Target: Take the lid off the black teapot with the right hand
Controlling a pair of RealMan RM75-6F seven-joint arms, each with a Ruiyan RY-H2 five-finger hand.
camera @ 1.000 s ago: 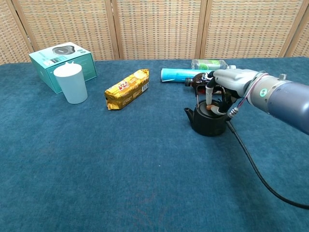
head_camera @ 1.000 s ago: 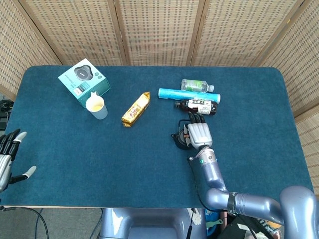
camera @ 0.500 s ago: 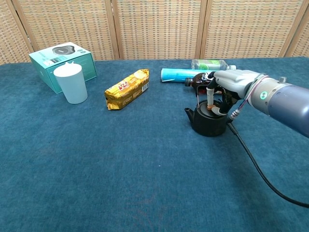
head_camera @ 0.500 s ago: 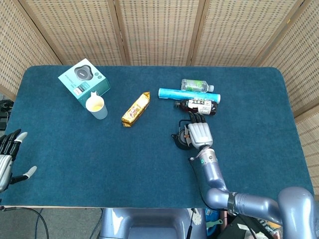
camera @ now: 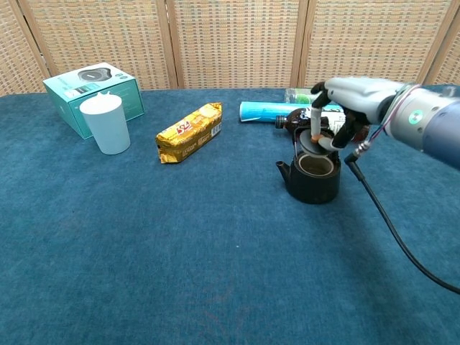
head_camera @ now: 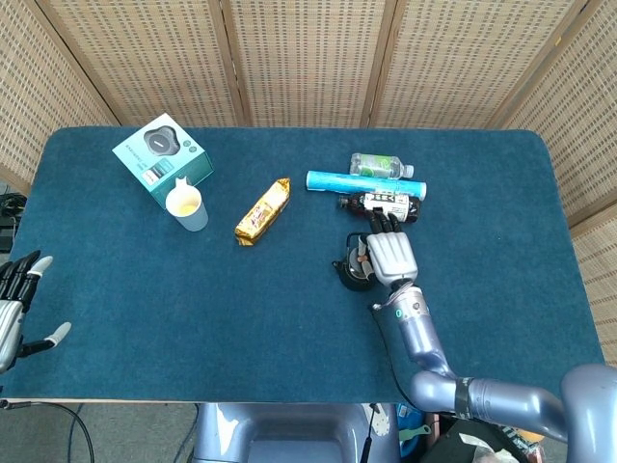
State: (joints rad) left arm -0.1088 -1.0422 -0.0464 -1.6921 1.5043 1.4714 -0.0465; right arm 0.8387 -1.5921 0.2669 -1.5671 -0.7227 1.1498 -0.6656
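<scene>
Squat round black teapot point(camera: 310, 180) on blue felt-like tablecloth point(camera: 215, 251), mouth open, right hand point(camera: 352, 108) just above it, fingers pinched on small dark disc lid point(camera: 310, 143), left hand point(head_camera: 14, 309) spread, holding nothing, at table's near left edge

Silver-blue metallic arm, white right hand point(camera: 350, 97) w/ black fingertips, black cable, green wrist dot
</scene>
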